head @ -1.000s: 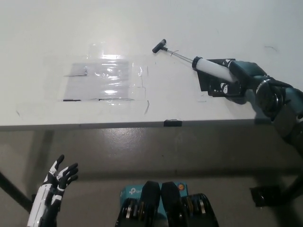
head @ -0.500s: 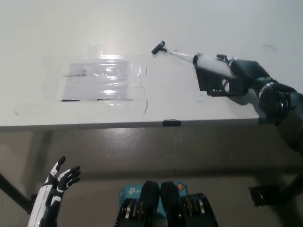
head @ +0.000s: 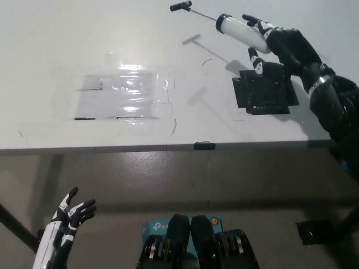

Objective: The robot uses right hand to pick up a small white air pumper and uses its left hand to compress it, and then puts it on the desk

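A small white air pump (head: pixel 238 29) with a thin metal rod and a black T-handle (head: pixel 180 7) hangs in the air above the white desk (head: pixel 168 106), its shadow falling on the desk below. My black right hand (head: pixel 280 43) is shut on the pump's white barrel at the upper right; the rod points up and to the left. Low at the bottom left, below the desk's front edge, my white left hand (head: pixel 68 221) rests open, its fingers spread.
A black square mat (head: pixel 263 92) lies on the desk under the lifted pump. A sheet of clear plastic film (head: pixel 124 94) is taped flat at the desk's middle left. A black tape mark (head: pixel 204 145) sits on the front edge.
My right hand has lifted the pump off the black mat and carried it up and away from the desk. The left hand has barely moved.
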Tool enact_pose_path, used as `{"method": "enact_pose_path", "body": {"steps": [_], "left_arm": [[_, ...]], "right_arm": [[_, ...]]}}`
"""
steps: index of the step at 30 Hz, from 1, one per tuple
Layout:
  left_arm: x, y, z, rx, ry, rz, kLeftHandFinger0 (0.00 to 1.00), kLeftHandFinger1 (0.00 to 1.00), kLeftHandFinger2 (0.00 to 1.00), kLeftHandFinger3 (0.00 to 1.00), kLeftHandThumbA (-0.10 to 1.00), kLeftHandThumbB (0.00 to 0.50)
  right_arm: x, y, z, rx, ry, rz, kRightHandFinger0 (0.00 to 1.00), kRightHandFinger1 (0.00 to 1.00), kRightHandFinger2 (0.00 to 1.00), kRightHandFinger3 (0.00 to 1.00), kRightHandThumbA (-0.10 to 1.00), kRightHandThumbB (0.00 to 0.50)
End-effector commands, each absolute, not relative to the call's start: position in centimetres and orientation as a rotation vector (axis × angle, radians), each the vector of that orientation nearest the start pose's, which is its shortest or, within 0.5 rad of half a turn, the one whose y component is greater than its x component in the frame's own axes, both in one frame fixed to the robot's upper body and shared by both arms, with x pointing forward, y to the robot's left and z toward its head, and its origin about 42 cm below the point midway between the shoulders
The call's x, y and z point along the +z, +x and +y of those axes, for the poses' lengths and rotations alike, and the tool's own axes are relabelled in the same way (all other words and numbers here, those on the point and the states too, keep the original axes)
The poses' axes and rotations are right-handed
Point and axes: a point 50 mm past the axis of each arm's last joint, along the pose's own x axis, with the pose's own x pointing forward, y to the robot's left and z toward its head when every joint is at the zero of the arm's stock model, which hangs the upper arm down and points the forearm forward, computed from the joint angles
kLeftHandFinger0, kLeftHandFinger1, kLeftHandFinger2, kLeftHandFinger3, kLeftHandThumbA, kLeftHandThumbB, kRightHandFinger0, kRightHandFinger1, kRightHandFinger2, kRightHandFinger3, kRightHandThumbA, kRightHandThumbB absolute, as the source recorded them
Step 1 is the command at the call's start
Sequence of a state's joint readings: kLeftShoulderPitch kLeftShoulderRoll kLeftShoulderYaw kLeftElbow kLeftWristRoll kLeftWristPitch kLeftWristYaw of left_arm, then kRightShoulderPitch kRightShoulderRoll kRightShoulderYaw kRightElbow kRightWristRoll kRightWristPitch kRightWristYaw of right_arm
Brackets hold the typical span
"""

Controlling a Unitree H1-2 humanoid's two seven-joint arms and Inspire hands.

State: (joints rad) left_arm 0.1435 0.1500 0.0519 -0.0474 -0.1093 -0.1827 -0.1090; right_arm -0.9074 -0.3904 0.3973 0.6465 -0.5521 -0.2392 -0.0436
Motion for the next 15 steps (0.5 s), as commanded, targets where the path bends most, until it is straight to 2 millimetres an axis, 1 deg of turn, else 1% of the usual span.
{"method": "enact_pose_path", "body": {"steps": [1, 6, 7, 8, 9, 10, 11, 12, 13, 14, 15], "left_arm": [[10.9, 23.5, 27.8, -0.029, 0.058, -0.155, 0.87, 0.82, 0.81, 0.97, 0.80, 0.011], [11.9, 23.9, 28.1, -0.028, 0.046, -0.180, 0.89, 0.84, 0.82, 0.98, 0.79, 0.022], [12.0, 24.0, 28.1, -0.025, 0.045, -0.185, 0.89, 0.85, 0.83, 0.99, 0.79, 0.029], [12.5, 24.3, 28.2, -0.008, 0.035, -0.214, 0.89, 0.85, 0.84, 1.00, 0.78, 0.045], [12.7, 24.4, 28.2, -0.002, 0.031, -0.223, 0.89, 0.86, 0.86, 1.00, 0.78, 0.047], [13.3, 24.7, 28.3, 0.010, 0.021, -0.242, 0.92, 0.89, 0.89, 1.00, 0.79, 0.060], [14.1, 25.3, 28.5, 0.020, 0.016, -0.279, 0.99, 0.98, 0.99, 1.00, 0.82, 0.063], [14.6, 25.5, 28.6, 0.026, 0.011, -0.294, 1.00, 1.00, 1.00, 1.00, 0.84, 0.067], [15.9, 26.4, 28.9, 0.034, 0.006, -0.340, 1.00, 1.00, 1.00, 1.00, 0.88, 0.072], [16.6, 26.9, 29.1, 0.035, 0.009, -0.365, 1.00, 1.00, 1.00, 1.00, 0.93, 0.076], [17.9, 28.0, 29.4, 0.041, 0.020, -0.408, 1.00, 1.00, 1.00, 1.00, 0.98, 0.084]], "right_arm": [[31.5, 51.9, -23.3, 0.226, -1.163, -0.577, 0.10, 0.58, 0.89, 1.00, -0.10, 0.132], [31.1, 50.9, -24.0, 0.214, -1.152, -0.563, 0.12, 0.60, 0.89, 1.00, -0.10, 0.132], [31.1, 50.8, -24.1, 0.213, -1.149, -0.571, 0.11, 0.59, 0.88, 1.00, -0.10, 0.134], [31.2, 50.1, -24.1, 0.208, -1.136, -0.604, 0.10, 0.58, 0.86, 1.00, -0.10, 0.146], [31.2, 49.9, -24.1, 0.207, -1.132, -0.612, 0.09, 0.57, 0.85, 0.98, -0.10, 0.147], [31.2, 49.0, -24.0, 0.212, -1.115, -0.617, 0.09, 0.56, 0.85, 0.97, -0.10, 0.139], [31.2, 48.1, -23.9, 0.219, -1.082, -0.644, 0.07, 0.53, 0.84, 0.97, -0.10, 0.139], [31.2, 47.6, -23.8, 0.225, -1.072, -0.657, 0.04, 0.50, 0.79, 0.91, -0.10, 0.134], [31.4, 46.1, -23.3, 0.238, -1.060, -0.700, 0.06, 0.52, 0.83, 0.94, -0.10, 0.147], [31.5, 45.3, -23.1, 0.246, -1.052, -0.718, 0.06, 0.52, 0.84, 0.94, -0.10, 0.148], [31.5, 44.0, -22.7, 0.274, -1.023, -0.731, 0.07, 0.52, 0.85, 0.94, -0.10, 0.147]]}}
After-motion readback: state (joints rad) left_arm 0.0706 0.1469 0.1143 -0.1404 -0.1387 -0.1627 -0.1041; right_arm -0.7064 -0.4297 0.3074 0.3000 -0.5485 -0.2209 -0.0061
